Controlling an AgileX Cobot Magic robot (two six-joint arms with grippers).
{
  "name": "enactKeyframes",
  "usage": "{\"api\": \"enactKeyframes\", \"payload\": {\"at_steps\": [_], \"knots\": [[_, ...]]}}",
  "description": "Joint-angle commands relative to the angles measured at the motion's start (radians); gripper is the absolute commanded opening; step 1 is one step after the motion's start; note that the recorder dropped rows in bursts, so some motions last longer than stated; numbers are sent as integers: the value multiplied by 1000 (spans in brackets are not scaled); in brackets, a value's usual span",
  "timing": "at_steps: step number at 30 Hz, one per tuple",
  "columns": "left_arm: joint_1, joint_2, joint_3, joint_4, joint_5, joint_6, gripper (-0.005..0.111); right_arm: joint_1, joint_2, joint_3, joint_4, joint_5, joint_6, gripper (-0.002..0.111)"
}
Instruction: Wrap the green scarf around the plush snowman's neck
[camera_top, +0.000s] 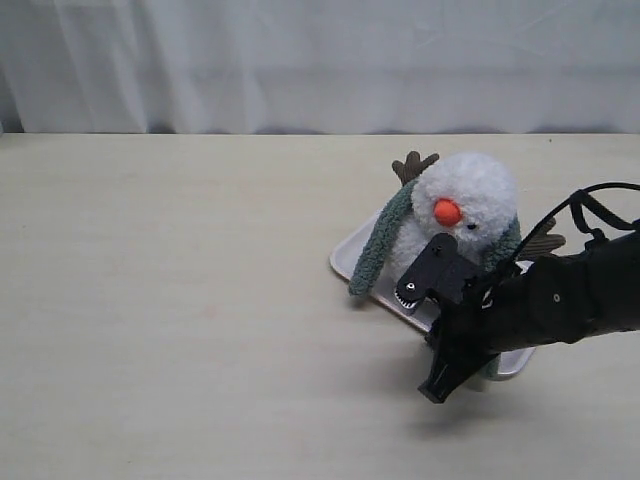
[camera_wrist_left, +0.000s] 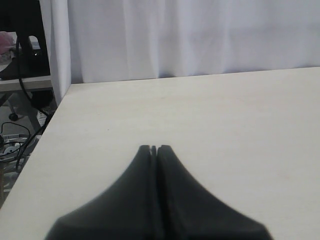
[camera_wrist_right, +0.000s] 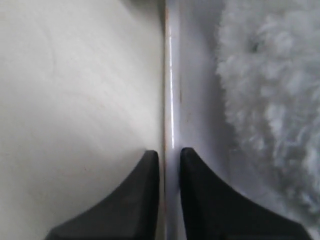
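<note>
The plush snowman (camera_top: 465, 200) sits upright on a white tray (camera_top: 350, 262), right of the table's middle. The green scarf (camera_top: 380, 250) lies round its neck. One end hangs down its left side over the tray's edge, and a short piece shows on the other side (camera_top: 505, 245). My right gripper (camera_top: 405, 295) is low in front of the snowman. Its jaws stand narrowly either side of the tray's rim (camera_wrist_right: 170, 75), with white fluff (camera_wrist_right: 270, 100) just beside my right gripper (camera_wrist_right: 169, 152). My left gripper (camera_wrist_left: 154, 147) is shut and empty over bare table, outside the exterior view.
The right arm (camera_top: 560, 300) reaches in from the right, across the tray's front corner. Light wooden tabletop (camera_top: 180, 300) stretches out to the left. A white curtain (camera_top: 300, 60) hangs behind the table's far edge. The left wrist view shows a table corner (camera_wrist_left: 70, 87) with cables beyond.
</note>
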Motion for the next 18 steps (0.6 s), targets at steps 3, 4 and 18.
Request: {"api": "enactKeyframes", "payload": {"at_steps": [3,4,18], "knots": [[0,-3,4,-2,-12,-6,0,-5,5,3,-147,47,-8,12],[0,-3,4,-2,-12,-6,0,-5,5,3,-177,53,-8,10],[0,-3,4,-2,-12,-6,0,-5,5,3,-584,115,-8,4]]}}
